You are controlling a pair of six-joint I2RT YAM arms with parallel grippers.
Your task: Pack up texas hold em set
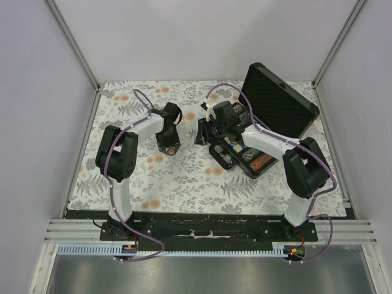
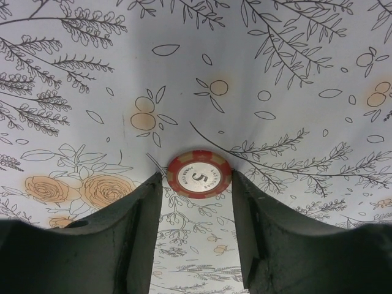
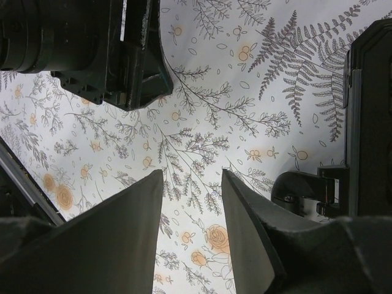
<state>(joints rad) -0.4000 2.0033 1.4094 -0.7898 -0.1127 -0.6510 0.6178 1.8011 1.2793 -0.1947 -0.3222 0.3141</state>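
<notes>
The black case [image 1: 293, 122] of the texas hold em set stands open at the right, its lid up and rows of coloured chips [image 1: 262, 162] in the tray. A reddish chip [image 2: 199, 174] marked 5 lies flat on the flowered cloth. My left gripper [image 2: 197, 182] is open, its fingertips [image 2: 153, 190] low on either side of the chip and very close to its edges. The same chip [image 1: 173, 149] shows under my left gripper [image 1: 168, 146] in the top view. Left of the case, my right gripper [image 3: 191, 179] hangs open over bare cloth, nothing between its fingers.
The right wrist view has the left arm's wrist [image 3: 104, 49] at upper left and the case's edge [image 3: 367, 122] at right. Grey walls and metal rails [image 1: 73, 55] bound the flowered table [image 1: 184, 184].
</notes>
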